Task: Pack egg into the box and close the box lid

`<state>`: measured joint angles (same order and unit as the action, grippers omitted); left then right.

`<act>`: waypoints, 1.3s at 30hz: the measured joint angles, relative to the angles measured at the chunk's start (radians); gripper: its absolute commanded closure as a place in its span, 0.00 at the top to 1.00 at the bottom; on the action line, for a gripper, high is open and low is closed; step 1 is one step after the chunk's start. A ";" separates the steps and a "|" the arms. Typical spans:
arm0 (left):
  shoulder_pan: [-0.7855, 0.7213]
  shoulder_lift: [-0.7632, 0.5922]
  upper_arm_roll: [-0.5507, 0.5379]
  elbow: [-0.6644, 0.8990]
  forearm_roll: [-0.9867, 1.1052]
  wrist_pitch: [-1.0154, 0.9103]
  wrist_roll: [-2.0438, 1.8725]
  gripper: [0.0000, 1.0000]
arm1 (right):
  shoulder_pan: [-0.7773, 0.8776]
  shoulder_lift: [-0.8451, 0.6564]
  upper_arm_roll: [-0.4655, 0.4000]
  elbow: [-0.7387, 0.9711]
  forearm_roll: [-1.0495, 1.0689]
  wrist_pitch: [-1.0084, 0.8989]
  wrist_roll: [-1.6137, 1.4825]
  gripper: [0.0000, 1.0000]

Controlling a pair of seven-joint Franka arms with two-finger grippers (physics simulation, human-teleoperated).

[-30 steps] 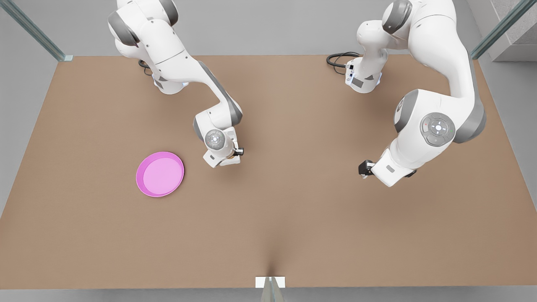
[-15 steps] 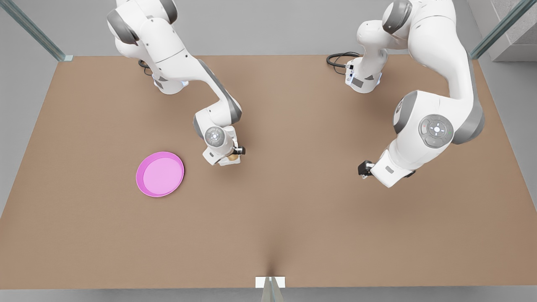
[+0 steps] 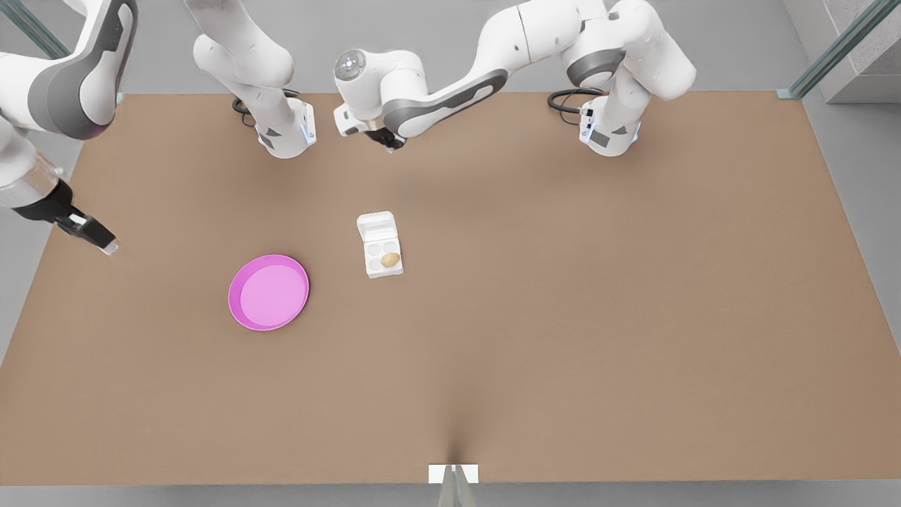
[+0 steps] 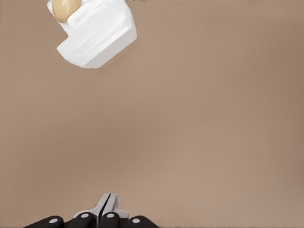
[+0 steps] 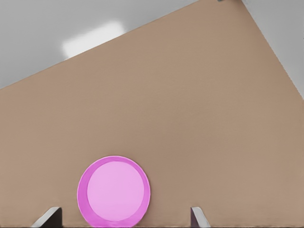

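The white box [image 3: 374, 266] lies open near the table's middle, with the tan egg [image 3: 390, 260] in one cup of its base. Upright behind the base stands the box lid [image 3: 375, 226]. My left gripper [image 3: 389, 143] hangs shut and empty over the table's back centre, well behind the box. Its wrist view shows the shut gripper [image 4: 105, 204], the box lid [image 4: 97, 35] and the egg [image 4: 64, 9] beyond it. My right gripper [image 3: 98, 241] is open at the front view's left table edge, far from the box. In its wrist view the gripper [image 5: 126, 214] faces the pink plate.
A round pink plate [image 3: 232, 296] sits to the front view's left of the box, with nothing on it; it is also in the right wrist view [image 5: 81, 192]. Both arm bases stand along the back edge. A small white marker [image 3: 454, 473] sits at the front edge.
The arm that hovered over the box has swung away to the front view's left edge, uncovering the open box with the egg in it. The other arm moved from the right to back centre.
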<state>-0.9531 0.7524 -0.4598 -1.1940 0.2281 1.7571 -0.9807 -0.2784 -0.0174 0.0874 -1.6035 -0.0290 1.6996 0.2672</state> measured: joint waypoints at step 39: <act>0.361 -0.084 0.125 0.122 -0.037 0.100 -0.486 1.00 | 0.160 0.127 0.021 0.002 0.017 -0.051 -0.313 1.00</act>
<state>-0.5921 0.6680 -0.3350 -1.0722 0.1910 1.8572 -1.4669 -0.1186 0.1097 0.1084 -1.6018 -0.0119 1.6489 -0.0461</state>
